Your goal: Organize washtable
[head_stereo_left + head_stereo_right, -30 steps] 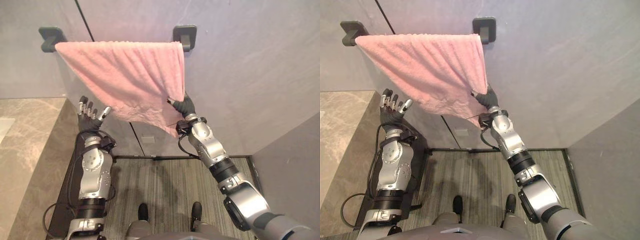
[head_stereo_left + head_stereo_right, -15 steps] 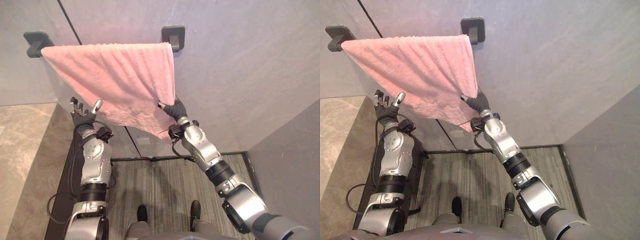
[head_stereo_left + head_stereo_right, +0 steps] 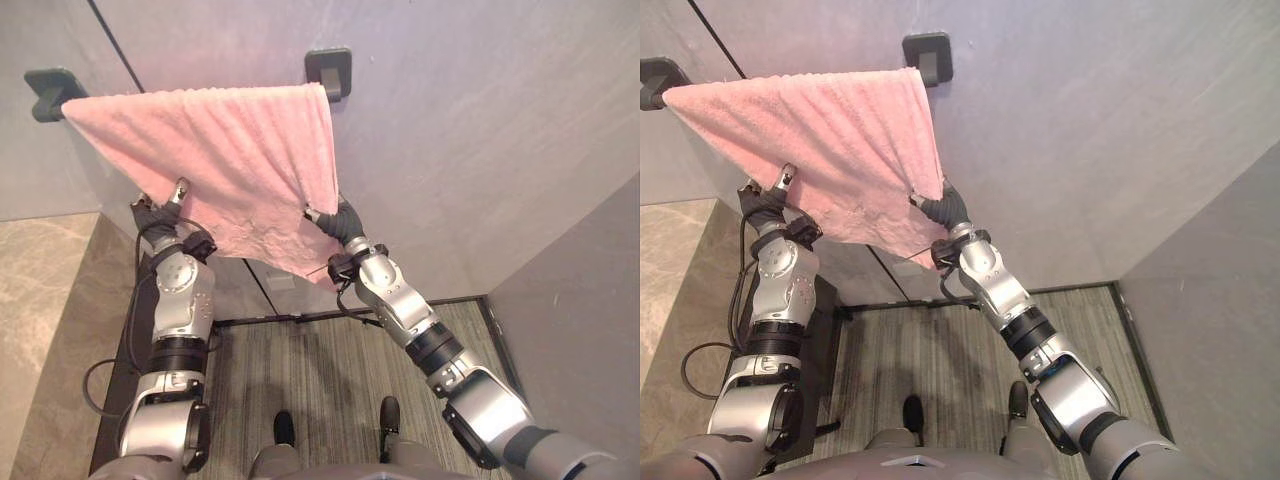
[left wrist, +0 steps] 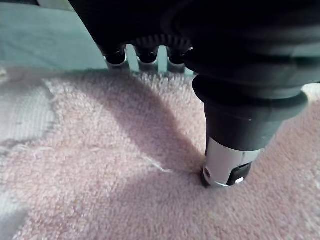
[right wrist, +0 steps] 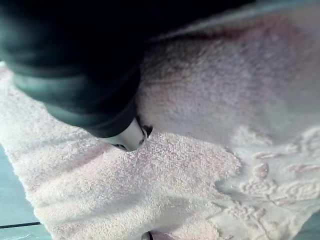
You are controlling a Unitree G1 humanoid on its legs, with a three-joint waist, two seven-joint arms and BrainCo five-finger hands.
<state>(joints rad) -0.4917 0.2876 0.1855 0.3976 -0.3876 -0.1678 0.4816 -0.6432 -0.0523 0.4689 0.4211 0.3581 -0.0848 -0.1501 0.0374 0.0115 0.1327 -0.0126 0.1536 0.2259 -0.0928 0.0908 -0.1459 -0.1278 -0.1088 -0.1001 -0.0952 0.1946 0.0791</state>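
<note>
A pink towel (image 3: pixel 220 160) hangs spread between 2 dark wall brackets (image 3: pixel 328 70). Below the brackets, the right hand (image 3: pixel 335 218) pinches the towel's lower right edge. The left hand (image 3: pixel 155 213) meets its lower left edge, though its grip cannot be told. The step in hand appears to be straightening the towel, so the next move likely calls for an even downward tug.

A pink towel (image 3: pixel 220 160) hangs between dark wall brackets (image 3: pixel 329 68). The right robot hand (image 3: pixel 335 218) pinches its edge; the left robot hand (image 3: pixel 160 208) touches it.
</note>
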